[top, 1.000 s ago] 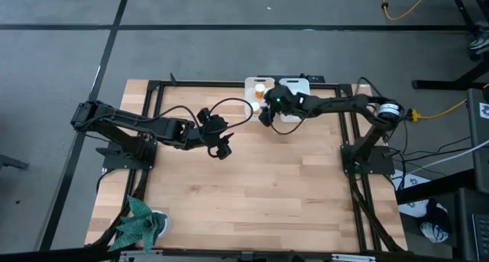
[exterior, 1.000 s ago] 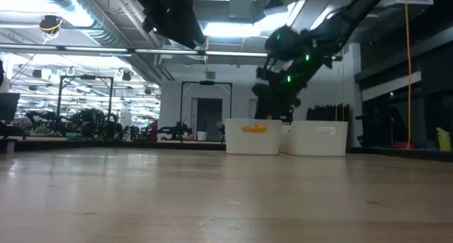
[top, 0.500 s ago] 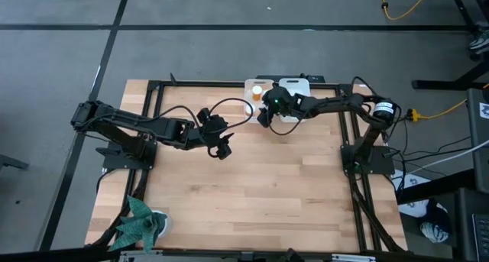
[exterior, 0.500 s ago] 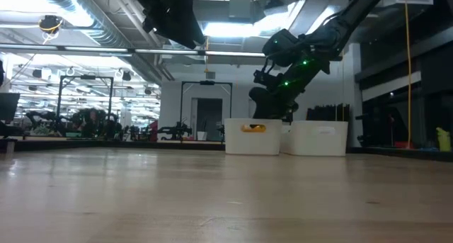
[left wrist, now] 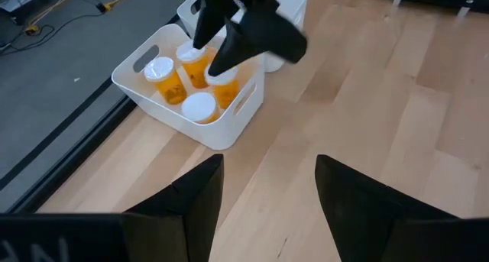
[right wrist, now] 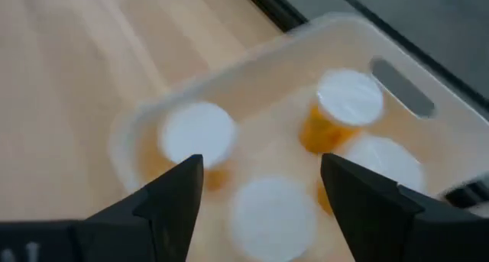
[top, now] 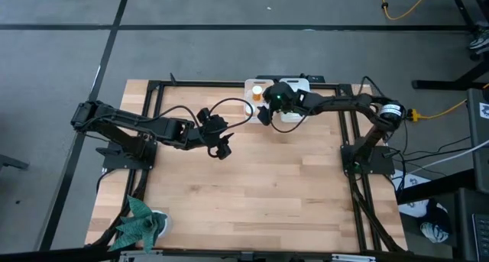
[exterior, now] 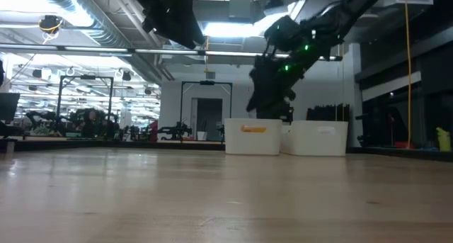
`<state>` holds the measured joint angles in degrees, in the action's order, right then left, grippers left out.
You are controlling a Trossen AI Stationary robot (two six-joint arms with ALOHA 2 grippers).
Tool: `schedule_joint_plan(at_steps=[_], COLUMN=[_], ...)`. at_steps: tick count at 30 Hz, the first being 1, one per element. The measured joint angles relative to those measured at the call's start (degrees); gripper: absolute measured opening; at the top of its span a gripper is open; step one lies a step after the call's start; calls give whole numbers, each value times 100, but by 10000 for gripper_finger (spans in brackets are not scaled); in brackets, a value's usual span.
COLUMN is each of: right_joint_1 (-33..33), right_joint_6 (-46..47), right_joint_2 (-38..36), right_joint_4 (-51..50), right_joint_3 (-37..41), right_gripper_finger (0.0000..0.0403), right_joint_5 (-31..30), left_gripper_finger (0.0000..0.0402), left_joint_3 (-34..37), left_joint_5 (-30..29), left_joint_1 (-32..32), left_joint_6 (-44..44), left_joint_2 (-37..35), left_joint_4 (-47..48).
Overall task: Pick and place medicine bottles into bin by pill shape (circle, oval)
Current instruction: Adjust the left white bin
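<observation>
The right gripper (right wrist: 260,193) hangs open and empty above the bin (left wrist: 137,82) of four bottles (left wrist: 200,107). Lift straight up, clearing the rim.

The left gripper (left wrist: 267,185), also open, waits near the bin.

Right hand (top: 263,114) raised at the table's far edge, fingers apart, left hand (top: 222,148) open mid-table
</observation>
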<state>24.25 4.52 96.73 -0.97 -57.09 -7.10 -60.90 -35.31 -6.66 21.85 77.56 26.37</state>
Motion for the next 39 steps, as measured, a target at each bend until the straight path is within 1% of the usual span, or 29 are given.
schedule_joint_plan(at_steps=[5, 7, 10, 12, 16, 19, 22, 26, 32, 37, 39], right_joint_1=[-397, -676, -1143, -1412, -1670, -1666, -1507, -1223, -786, -588, -580], right_joint_6=[236, 237, -14, -41, -126, -198, -234, -356, -504, -491, -484], right_joint_2=[-517, -611, -593, -486, -148, 107, 286, 354, 352, 352, 352], right_joint_4=[-339, -396, -419, -347, -298, -231, -117, -13, 53, 83, 135], right_joint_3=[31, 64, 157, 216, 311, 312, 314, 314, 314, 314, 314], right_gripper_finger=[268, 268, 268, 268, 268, 268, 268, 268, 268, 268, 268], right_joint_5=[784, 1104, 1512, 1517, 1075, 707, 310, 200, 296, 835, 882], left_gripper_finger=[199, 199, 199, 199, 199, 199, 199, 199, 199, 199, 199], left_joint_3=[0, 0, 0, 0, 0, 0, 0, 0, 0, 0, 0], left_joint_5=[2, 1, 0, 0, 0, 0, 0, 0, 0, 0, 0], left_joint_1=[0, 2, 2, 2, 0, 0, 0, 0, 0, 0, 0], left_joint_6=[0, 0, 0, 1, 6, 9, 9, 7, 4, 4, 4], left_joint_2=[0, -1, -1, 0, -1, 0, 0, 0, -2, 0, 0], left_joint_4=[20, 16, 15, 7, 7, 7, 7, 7, 9, 9, 9])
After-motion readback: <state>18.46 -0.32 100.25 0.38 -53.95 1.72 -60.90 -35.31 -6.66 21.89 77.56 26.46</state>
